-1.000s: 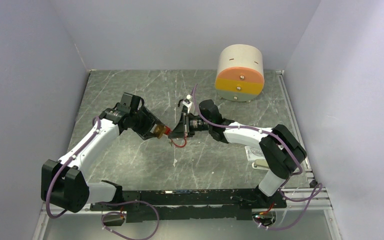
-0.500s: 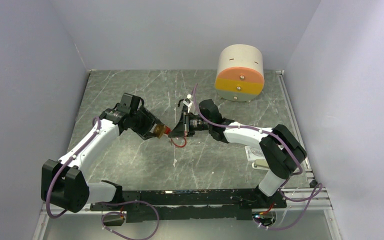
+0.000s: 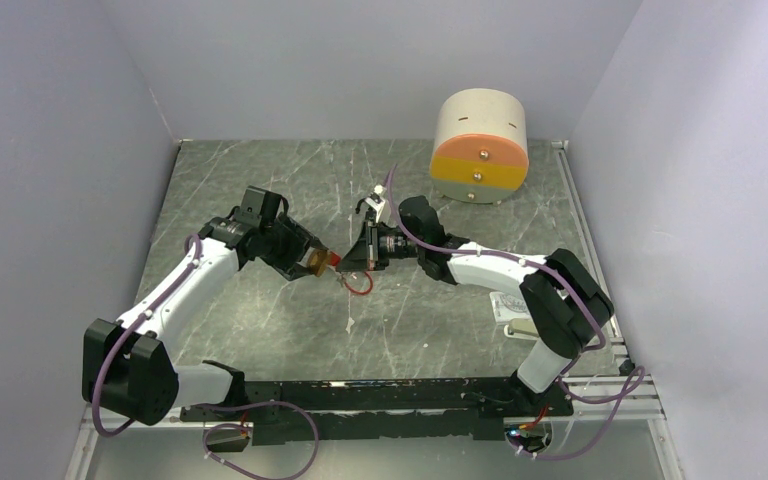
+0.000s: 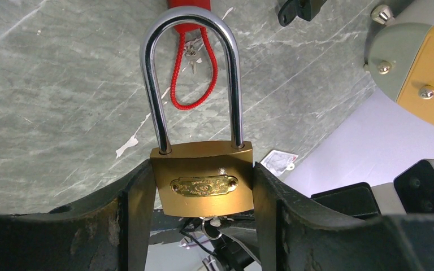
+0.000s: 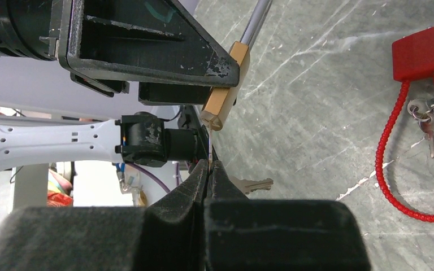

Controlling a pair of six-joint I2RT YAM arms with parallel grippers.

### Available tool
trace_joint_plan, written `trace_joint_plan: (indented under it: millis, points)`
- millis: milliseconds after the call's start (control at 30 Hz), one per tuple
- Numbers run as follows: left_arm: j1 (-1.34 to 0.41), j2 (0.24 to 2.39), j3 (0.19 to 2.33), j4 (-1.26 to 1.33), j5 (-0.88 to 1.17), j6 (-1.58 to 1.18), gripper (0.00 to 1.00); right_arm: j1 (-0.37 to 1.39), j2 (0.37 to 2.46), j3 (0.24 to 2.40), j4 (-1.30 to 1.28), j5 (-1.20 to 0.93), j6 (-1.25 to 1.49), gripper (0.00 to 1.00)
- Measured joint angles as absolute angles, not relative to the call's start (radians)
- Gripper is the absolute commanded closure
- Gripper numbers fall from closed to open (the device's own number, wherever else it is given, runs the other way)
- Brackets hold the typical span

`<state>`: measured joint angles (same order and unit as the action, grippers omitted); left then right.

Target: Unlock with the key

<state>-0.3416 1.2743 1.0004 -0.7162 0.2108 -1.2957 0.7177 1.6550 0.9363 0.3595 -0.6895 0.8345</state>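
Worktop [image 3: 260, 330] of grey marbled stone. A cream, orange and yellow drum [image 3: 478, 145] stands at the back right. Both arms reach inward and meet above the middle. The left claw [image 3: 312, 263] is clamped on a brass padlock [image 4: 202, 195], one finger on each side of its body, holding it off the worktop with both shackle legs seated. A red cable lock [image 5: 422, 52] with small keys [image 5: 426, 121] lies on the stone beneath them. The right claw [image 5: 209, 165] is pressed together on a thin key [image 5: 209, 147], seen edge-on, reaching up to the padlock's underside. A spare key [image 5: 252, 183] shows beside its fingers.
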Motion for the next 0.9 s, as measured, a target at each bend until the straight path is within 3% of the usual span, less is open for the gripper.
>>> trace_joint_plan:
  millis: [900]
  points:
    - [-0.336, 1.271, 0.974, -0.69, 0.167, -1.359, 0.76, 0.745, 1.694, 1.094, 0.088, -0.574, 0.788, 1.0]
